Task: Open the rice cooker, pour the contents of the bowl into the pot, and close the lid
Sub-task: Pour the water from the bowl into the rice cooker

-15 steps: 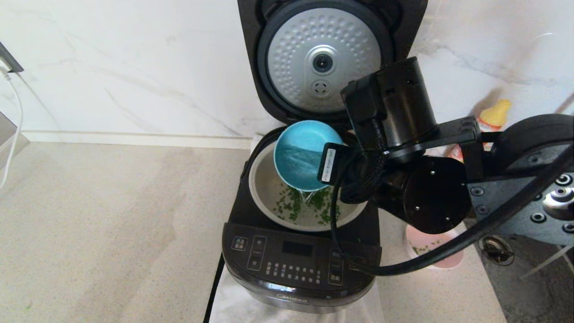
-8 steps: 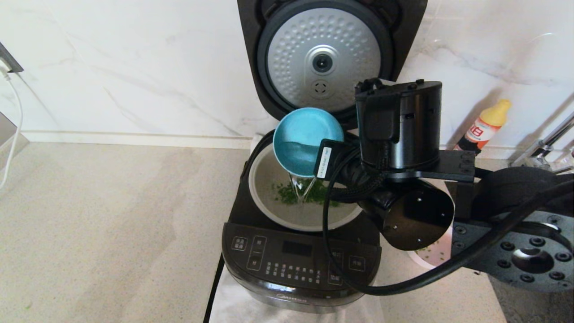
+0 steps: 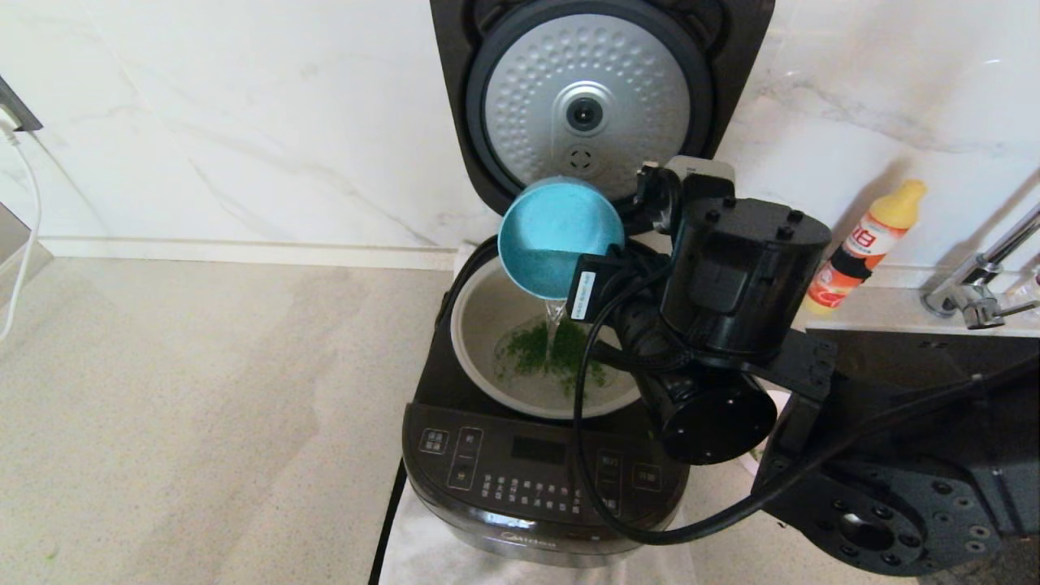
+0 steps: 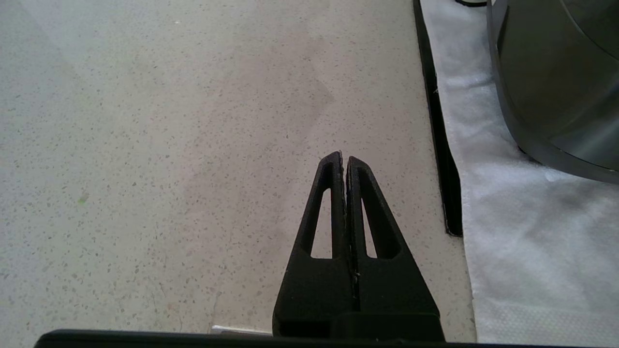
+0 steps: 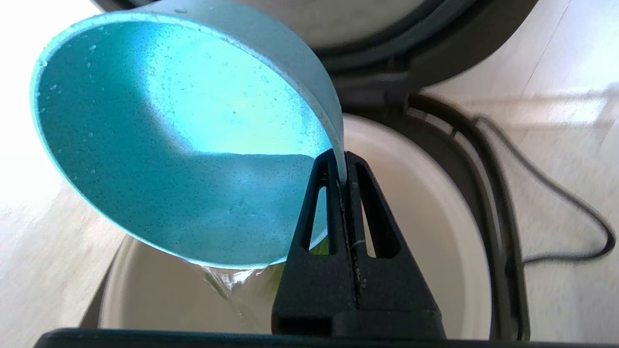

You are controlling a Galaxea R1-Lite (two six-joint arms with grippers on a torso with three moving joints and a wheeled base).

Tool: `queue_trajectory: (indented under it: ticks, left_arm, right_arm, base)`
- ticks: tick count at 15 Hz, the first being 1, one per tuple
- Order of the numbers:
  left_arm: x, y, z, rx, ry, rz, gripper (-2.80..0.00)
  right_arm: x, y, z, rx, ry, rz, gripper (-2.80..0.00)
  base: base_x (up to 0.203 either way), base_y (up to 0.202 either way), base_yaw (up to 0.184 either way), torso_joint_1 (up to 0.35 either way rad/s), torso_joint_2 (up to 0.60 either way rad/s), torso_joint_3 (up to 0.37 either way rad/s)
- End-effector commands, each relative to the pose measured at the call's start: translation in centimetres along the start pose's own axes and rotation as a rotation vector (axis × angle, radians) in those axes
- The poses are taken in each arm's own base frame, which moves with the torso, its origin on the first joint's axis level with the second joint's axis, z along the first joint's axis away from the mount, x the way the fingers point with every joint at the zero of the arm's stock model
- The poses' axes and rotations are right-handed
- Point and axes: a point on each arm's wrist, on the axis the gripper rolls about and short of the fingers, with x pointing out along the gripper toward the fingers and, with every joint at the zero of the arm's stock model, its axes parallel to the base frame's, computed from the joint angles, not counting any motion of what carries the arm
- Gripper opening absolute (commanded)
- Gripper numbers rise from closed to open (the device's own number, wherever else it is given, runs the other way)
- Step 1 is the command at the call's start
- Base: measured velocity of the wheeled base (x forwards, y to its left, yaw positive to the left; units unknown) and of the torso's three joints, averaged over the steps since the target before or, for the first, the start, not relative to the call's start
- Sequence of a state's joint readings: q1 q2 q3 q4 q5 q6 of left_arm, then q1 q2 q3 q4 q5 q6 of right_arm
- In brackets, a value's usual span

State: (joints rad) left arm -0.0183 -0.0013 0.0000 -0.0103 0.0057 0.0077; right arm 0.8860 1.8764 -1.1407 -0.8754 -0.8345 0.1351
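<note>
The black rice cooker (image 3: 536, 471) stands with its lid (image 3: 585, 106) swung up, silver dimpled underside facing me. My right gripper (image 5: 342, 164) is shut on the rim of a blue bowl (image 3: 552, 236), which it holds tilted above the pale pot (image 3: 479, 325). A thin stream of water (image 3: 555, 313) runs from the bowl's lip (image 5: 227, 268) into the pot. Green bits (image 3: 540, 349) float in the pot. My left gripper (image 4: 344, 159) is shut on nothing, low over the bare counter, left of the cooker's side (image 4: 556, 82).
A yellow-capped bottle (image 3: 861, 244) and a tap (image 3: 975, 296) stand at the back right. A white cloth (image 4: 522, 232) lies under the cooker, with a black strip (image 4: 437, 145) along its edge. The cooker's power cord (image 5: 556, 193) trails on the counter behind it.
My right wrist has rolled further, tipping the blue bowl steeper while water keeps running into the pot. The arm has dropped lower, uncovering the bottle and hiding the pink bowl.
</note>
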Motion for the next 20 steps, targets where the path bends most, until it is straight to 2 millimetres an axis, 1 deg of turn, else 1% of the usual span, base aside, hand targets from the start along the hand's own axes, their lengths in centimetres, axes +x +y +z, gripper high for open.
queue_trajectory:
  ticks: [1,9,11,13,16,18,20]
  left_arm:
    - [0.1,0.0,-0.3,0.000,0.009,0.000,-2.80]
    - [0.1,0.0,-0.3,0.000,0.009,0.000,-2.80]
    - [0.1,0.0,-0.3,0.000,0.009,0.000,-2.80]
    - [0.1,0.0,-0.3,0.000,0.009,0.000,-2.80]
    - [0.1,0.0,-0.3,0.000,0.009,0.000,-2.80]
    - [0.1,0.0,-0.3,0.000,0.009,0.000,-2.80]
    - [0.1,0.0,-0.3,0.000,0.009,0.000,-2.80]
  right_arm:
    - [0.3,-0.2,-1.6,-0.023,-0.040,-0.007,-2.80]
    - [0.5,0.0,-2.5,-0.108,-0.264,-0.024,-2.80]
    - [0.5,0.0,-2.7,-0.156,-0.268,-0.024,-2.80]
    - [0.2,0.2,-2.6,-0.159,-0.267,-0.015,-2.80]
    - [-0.2,0.2,-1.9,-0.149,-0.276,-0.014,-2.80]
    - [-0.6,0.1,-1.0,-0.150,-0.266,-0.018,-2.80]
    - [-1.3,-0.4,1.0,-0.144,-0.238,-0.036,-2.80]
  base:
    - [0.000,0.000,0.000,0.000,0.00,0.000]
    - [0.000,0.000,0.000,0.000,0.00,0.000]
    - [0.000,0.000,0.000,0.000,0.00,0.000]
    - [0.000,0.000,0.000,0.000,0.00,0.000]
    - [0.000,0.000,0.000,0.000,0.00,0.000]
    - [0.000,0.000,0.000,0.000,0.00,0.000]
    - [0.000,0.000,0.000,0.000,0.00,0.000]
